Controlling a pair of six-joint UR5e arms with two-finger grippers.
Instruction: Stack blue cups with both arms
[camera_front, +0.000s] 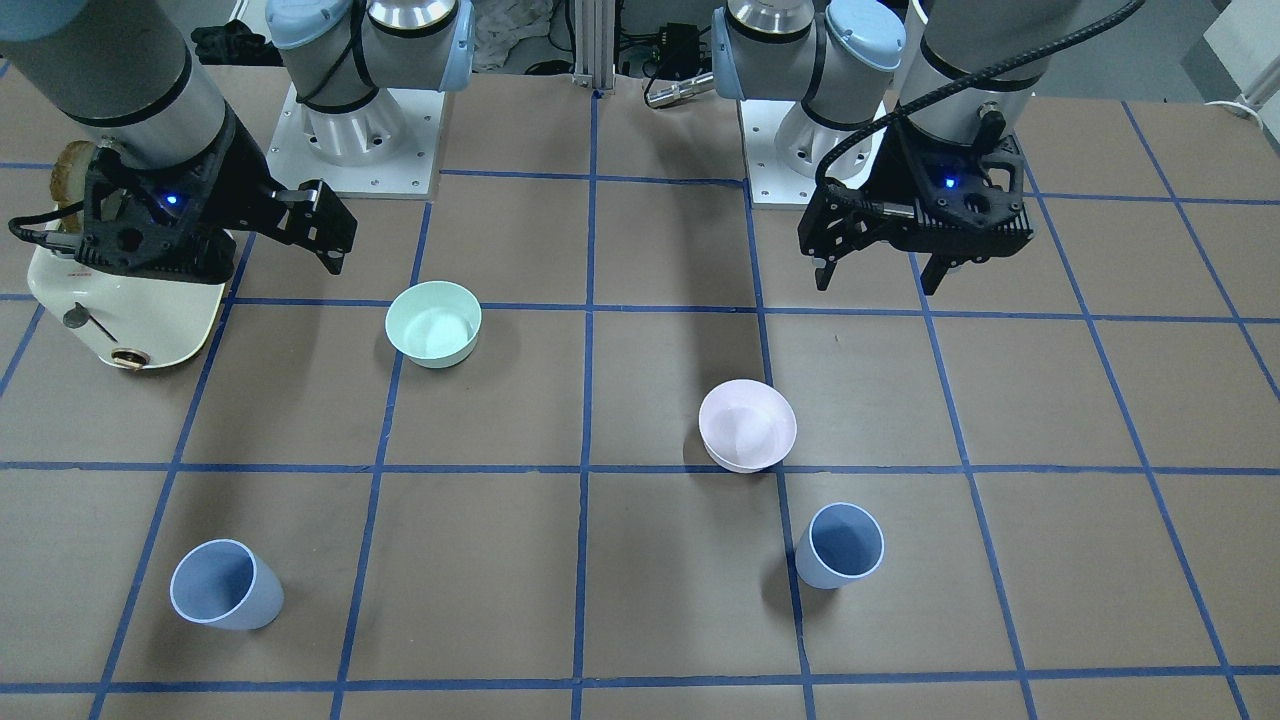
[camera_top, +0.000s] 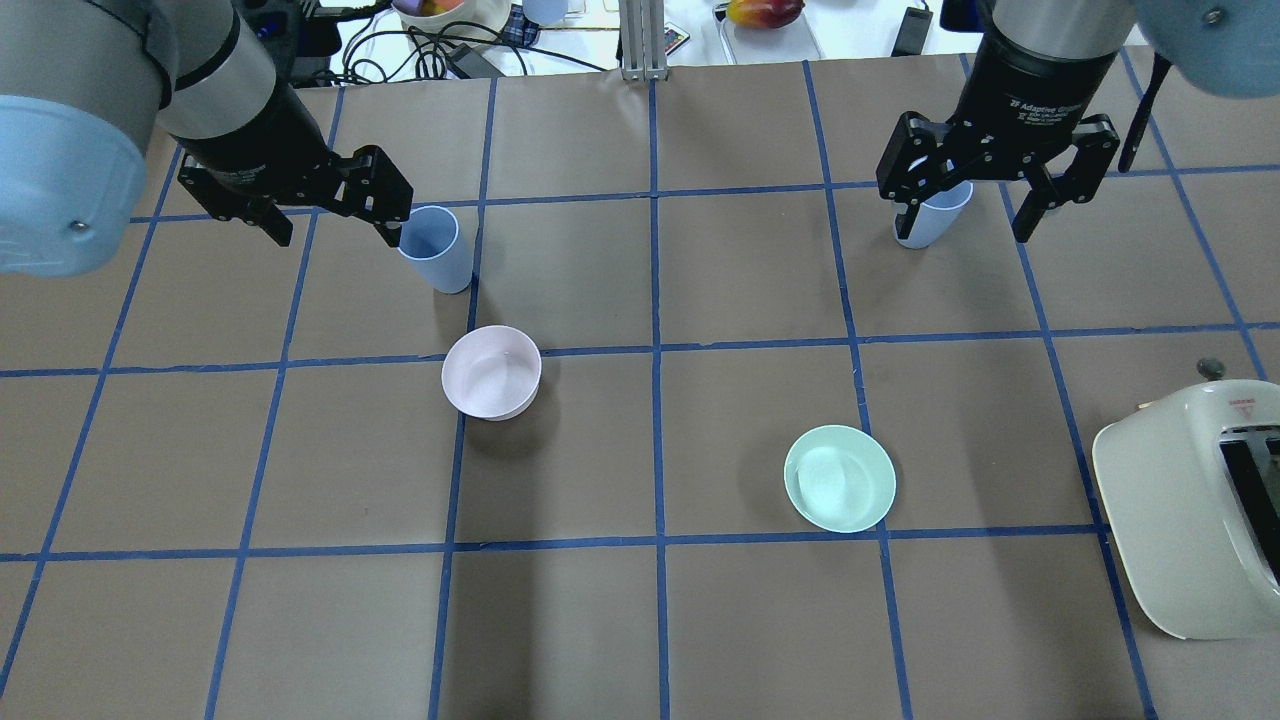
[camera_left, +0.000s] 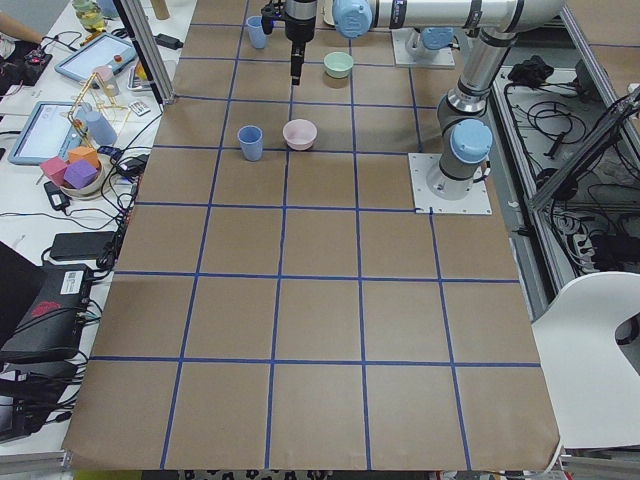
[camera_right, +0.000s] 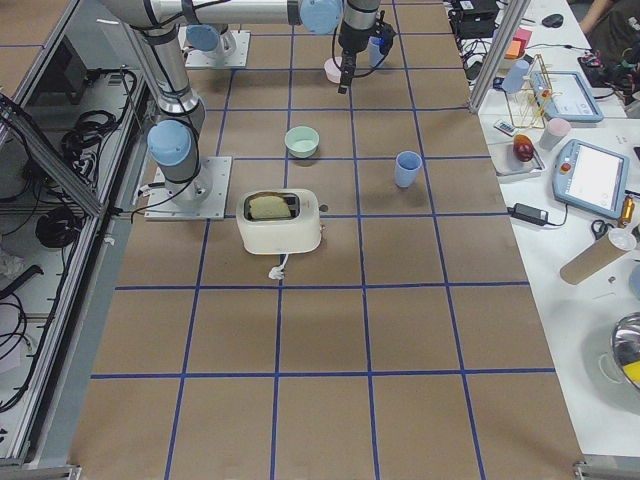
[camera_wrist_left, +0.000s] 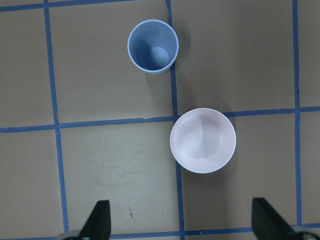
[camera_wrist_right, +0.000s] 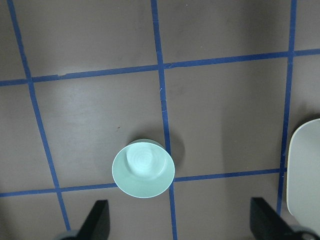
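You stood in a robotics lab: a tabletop (camera_left: 320, 330) papered brown and gridded with blue tape (camera_front: 500, 468), the left arm (camera_left: 468, 140) bolted to a metal plate (camera_left: 475, 200), loose cables (camera_left: 548, 105) alongside, a teach pendant (camera_right: 592, 172) on the side bench (camera_right: 560, 250).

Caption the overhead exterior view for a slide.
Left gripper and right gripper hang open; one blue cup stands apart from the other blue cup, unstacked.

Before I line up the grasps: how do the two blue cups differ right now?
The left-side cup stands close to the pink bowl; the right-side cup stands alone, far from the green bowl. The left-side cup stands right at a blue tape line; the right-side cup sits clear of any line. Both are upright, empty, the same shape and colour, and neither is held.
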